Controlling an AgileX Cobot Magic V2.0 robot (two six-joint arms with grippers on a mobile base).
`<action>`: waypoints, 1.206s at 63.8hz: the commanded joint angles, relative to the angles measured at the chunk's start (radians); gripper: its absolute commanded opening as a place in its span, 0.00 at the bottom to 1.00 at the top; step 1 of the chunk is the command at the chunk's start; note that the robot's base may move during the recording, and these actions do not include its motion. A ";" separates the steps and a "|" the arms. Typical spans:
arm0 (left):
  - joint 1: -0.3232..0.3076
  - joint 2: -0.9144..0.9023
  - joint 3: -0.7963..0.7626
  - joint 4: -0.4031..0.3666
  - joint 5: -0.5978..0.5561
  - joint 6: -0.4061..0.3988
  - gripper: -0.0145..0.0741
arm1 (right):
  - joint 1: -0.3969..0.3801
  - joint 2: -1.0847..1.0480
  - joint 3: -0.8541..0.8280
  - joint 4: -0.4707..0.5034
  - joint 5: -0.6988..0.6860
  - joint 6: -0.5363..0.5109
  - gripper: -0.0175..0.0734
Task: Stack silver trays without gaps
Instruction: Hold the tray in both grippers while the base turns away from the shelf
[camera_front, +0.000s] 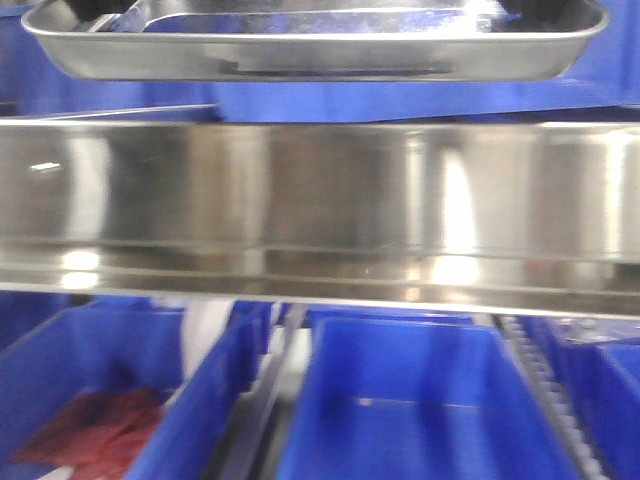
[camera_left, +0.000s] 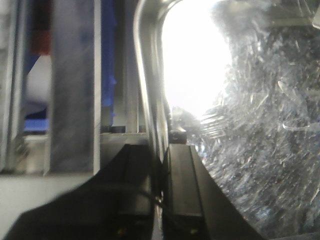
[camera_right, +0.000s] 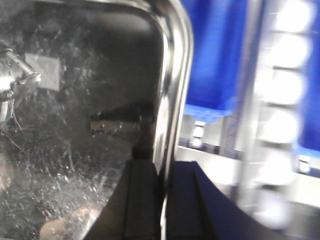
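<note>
Steel tray (camera_front: 320, 55) hangs crosswise, long axis left to right; left end effector (camera_left: 161, 155) and right end effector (camera_right: 162, 167) each pinch one end rim.

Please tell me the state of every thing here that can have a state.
silver tray: raised above the shelf rail, level, held by its rim at two sides.
left pincer: shut on the tray rim.
right pincer: shut on the tray rim.
left blue bin: holds a red item.
</note>
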 joint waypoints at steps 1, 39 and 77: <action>-0.009 -0.035 -0.034 0.041 0.073 0.014 0.11 | 0.000 -0.031 -0.035 -0.060 0.029 -0.025 0.25; -0.009 -0.035 -0.034 0.041 0.073 0.014 0.11 | 0.000 -0.031 -0.035 -0.060 0.030 -0.025 0.25; -0.009 -0.035 -0.034 0.041 0.073 0.014 0.11 | 0.000 -0.031 -0.035 -0.060 0.030 -0.025 0.25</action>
